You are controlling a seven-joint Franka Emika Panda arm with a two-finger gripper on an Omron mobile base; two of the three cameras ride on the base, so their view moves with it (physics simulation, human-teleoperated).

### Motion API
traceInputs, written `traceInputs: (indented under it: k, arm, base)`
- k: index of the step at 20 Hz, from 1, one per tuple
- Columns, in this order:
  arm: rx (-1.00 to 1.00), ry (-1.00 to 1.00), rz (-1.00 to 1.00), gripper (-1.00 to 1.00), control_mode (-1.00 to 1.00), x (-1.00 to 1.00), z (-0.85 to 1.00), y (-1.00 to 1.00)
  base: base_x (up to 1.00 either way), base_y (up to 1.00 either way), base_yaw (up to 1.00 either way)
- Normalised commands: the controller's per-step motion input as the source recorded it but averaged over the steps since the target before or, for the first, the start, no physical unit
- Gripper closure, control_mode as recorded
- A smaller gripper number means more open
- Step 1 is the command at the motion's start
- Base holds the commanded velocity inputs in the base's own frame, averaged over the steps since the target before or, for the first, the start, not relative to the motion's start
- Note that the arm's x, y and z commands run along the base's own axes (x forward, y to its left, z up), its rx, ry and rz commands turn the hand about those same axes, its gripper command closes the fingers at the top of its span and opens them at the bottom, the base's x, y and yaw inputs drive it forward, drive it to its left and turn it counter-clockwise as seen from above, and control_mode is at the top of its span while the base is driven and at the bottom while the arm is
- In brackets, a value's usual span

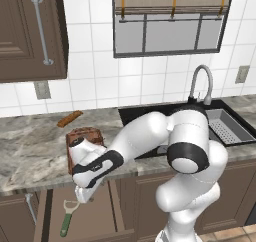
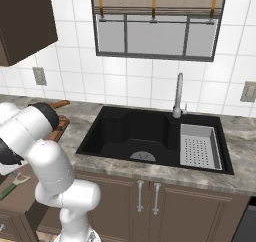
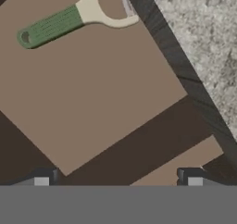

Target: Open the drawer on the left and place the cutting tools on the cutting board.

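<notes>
The two-finger gripper (image 3: 118, 179) is hanging over the pulled-out wide dark-brown wooden drawer (image 1: 97, 213), its jaws standing wide apart with nothing between them; in the hand view the two dark finger tips (image 3: 44, 179) are sitting far apart at the bottom edge, above the drawer's bare tan floor. Inside the drawer, the Y-shaped peeler with the green ribbed handle and white head (image 3: 69, 20) is lying flat, apart from the tips. From the left base view that peeler (image 1: 68, 217) is resting left of the white hand. Just beyond the drawer, the grey marbled stone counter (image 1: 30, 151) is carrying the reddish-brown wooden cutting board (image 1: 86, 136), partly hidden by the arm. Farther back, an orange-brown bread stick (image 1: 69, 118) is lying near the tiled wall. To the right, the black sink (image 2: 145, 136) is sitting beneath a curved silver tap (image 1: 201, 83).
</notes>
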Motion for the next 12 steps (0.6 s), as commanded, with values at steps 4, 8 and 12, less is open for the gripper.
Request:
traceInputs:
  k: [4, 8, 12]
  arm:
    - [0.0, -0.05, -0.21, -1.0, -1.0, -0.01, 0.0, 0.11]
    - [0.0, 0.0, -0.22, -1.0, -1.0, 0.0, -0.01, 0.03]
    - [0.0, -0.03, -0.21, -1.0, -1.0, 0.0, -0.09, 0.01]
  base:
    - [0.0, 0.0, 0.0]
    - [0.0, 0.0, 0.0]
    - [0.0, 0.0, 0.0]
